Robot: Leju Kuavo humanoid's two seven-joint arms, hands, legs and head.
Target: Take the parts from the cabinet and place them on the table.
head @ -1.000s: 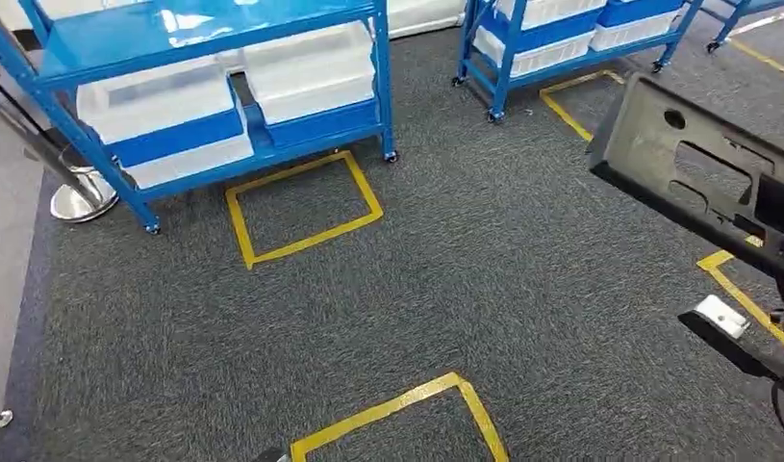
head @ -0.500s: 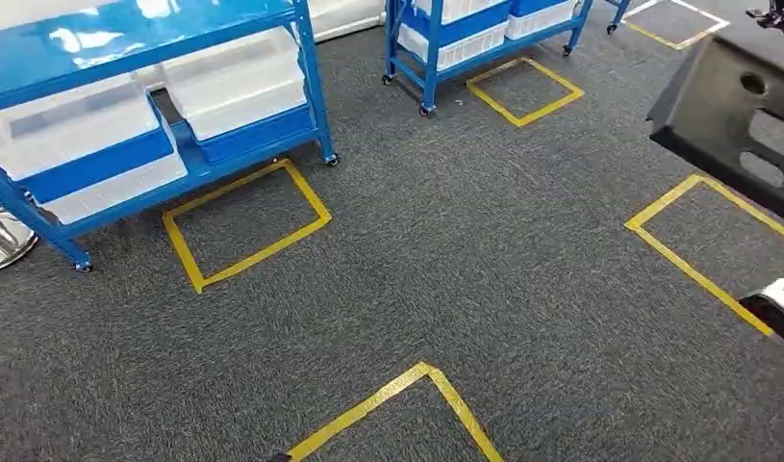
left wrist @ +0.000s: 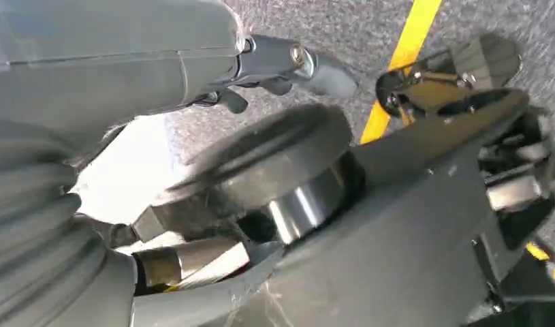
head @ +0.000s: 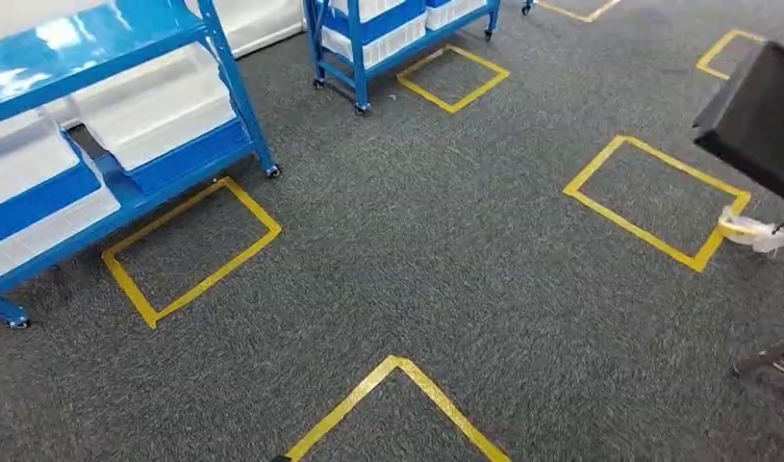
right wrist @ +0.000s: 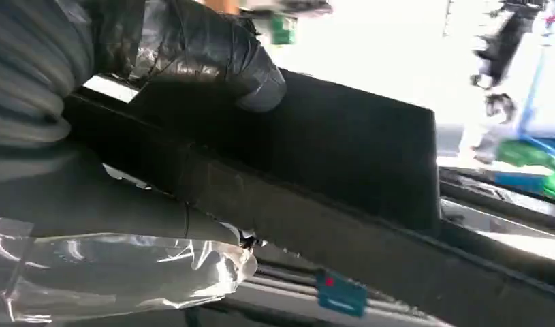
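The right hand point(right wrist: 124, 102) clamps thumb over the flat black part point(right wrist: 329, 157), carried out at the robot's right above the carpet point(head: 445, 241); the left hand's point(left wrist: 288, 65) state I cannot tell; mid-walk sway could work the panel loose, no surface yet in sight.

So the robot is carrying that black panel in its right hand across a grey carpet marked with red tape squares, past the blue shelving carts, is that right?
Nearly. The tape squares on the grey carpet are yellow, not red, as the head view shows. The rest holds: the right hand grips the black panel, and blue shelving carts stand along the left.
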